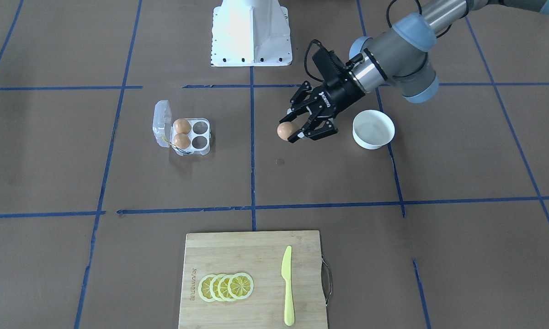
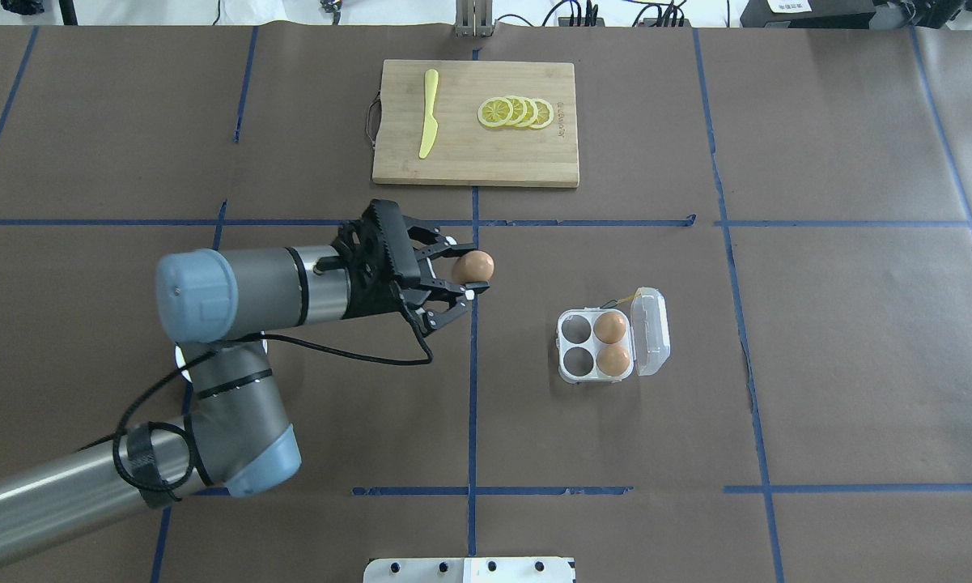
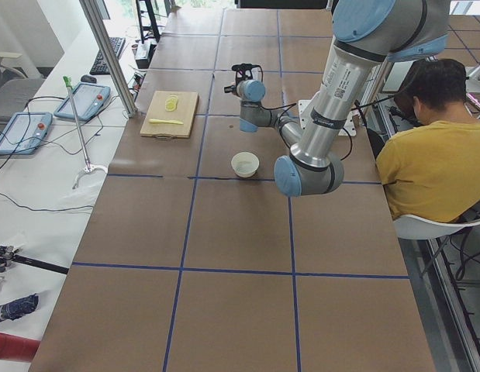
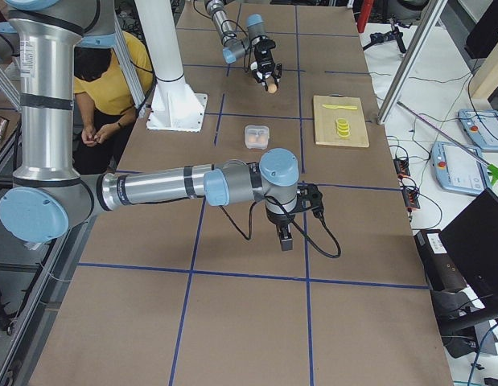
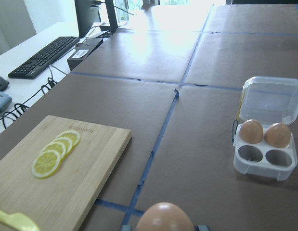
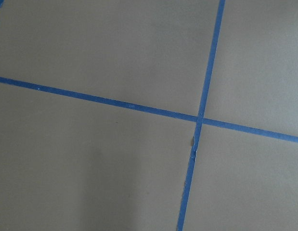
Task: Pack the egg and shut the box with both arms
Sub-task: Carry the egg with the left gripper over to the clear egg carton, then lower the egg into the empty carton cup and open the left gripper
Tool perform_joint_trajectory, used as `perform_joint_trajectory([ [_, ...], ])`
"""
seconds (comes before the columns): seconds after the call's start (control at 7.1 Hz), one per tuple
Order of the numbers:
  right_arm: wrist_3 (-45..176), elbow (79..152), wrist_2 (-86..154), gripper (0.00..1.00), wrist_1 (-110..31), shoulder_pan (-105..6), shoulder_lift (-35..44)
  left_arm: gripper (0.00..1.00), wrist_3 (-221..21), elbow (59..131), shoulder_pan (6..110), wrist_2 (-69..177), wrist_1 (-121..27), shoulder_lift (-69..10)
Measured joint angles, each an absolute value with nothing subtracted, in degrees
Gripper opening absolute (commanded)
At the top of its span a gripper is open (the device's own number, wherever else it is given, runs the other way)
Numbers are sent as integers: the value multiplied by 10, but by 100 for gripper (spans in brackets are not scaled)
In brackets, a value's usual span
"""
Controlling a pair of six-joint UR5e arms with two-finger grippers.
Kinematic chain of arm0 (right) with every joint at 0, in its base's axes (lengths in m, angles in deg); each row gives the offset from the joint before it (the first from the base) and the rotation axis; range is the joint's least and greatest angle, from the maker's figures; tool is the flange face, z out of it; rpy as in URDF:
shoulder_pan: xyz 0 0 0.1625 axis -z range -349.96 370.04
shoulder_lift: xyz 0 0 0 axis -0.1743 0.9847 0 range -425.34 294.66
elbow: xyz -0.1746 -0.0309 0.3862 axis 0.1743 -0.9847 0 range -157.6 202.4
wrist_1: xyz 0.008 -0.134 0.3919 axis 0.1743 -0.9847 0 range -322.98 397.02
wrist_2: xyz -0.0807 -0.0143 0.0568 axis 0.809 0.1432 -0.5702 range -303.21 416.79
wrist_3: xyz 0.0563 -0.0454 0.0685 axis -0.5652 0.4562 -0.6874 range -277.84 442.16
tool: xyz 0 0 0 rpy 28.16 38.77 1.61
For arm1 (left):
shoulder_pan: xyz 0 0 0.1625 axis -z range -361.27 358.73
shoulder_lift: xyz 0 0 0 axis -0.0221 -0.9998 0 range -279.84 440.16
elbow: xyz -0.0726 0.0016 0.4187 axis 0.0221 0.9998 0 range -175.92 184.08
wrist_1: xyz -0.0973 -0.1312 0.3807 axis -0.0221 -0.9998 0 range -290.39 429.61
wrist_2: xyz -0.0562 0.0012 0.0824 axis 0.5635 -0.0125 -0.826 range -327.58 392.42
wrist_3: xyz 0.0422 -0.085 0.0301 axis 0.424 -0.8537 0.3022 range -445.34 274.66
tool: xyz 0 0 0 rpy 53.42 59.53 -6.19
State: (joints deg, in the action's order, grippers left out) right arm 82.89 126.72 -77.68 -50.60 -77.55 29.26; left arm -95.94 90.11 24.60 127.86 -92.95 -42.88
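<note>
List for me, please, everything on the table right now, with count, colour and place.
held smooth orange-brown egg: one, orange-brown, in the left jaws, between bowl and carton.
packed eggs: two, orange-brown, in the carton cells beside the lid.
clear plastic four-cell egg carton: one, clear, lid open, two cells empty.
round white bowl: one, white, empty, beside the left arm.
bamboo cutting board: one, tan, far edge from the robot.
lemon slices: four, yellow, overlapping on the board.
plastic knife: one, yellow-green, on the board.
white pedestal base: one, white, robot's side.
left arm: silver-grey, jaws shut on the held egg.
right arm: silver-grey, away from the carton; jaws' state unclear.
</note>
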Motion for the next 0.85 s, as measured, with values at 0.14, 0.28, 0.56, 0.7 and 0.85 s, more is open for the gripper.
perform_joint_trajectory([
  [0.14, 829, 1267, -777, 100, -506, -776, 292, 14, -967, 875, 217, 1246, -932, -452],
  [0.28, 829, 1267, -777, 100, -506, -776, 292, 14, -981, 844, 195, 1227, -933, -477],
  [0.56, 829, 1267, -777, 100, -506, -777, 292, 14, -996, 789, 159, 1184, -932, -524],
  [0.7, 829, 1267, -777, 100, -506, -779, 292, 18, -998, 769, 151, 1175, -932, -541],
  [0.85, 829, 1267, -777, 100, -506, -780, 293, 23, -999, 751, 148, 1171, -932, -556],
])
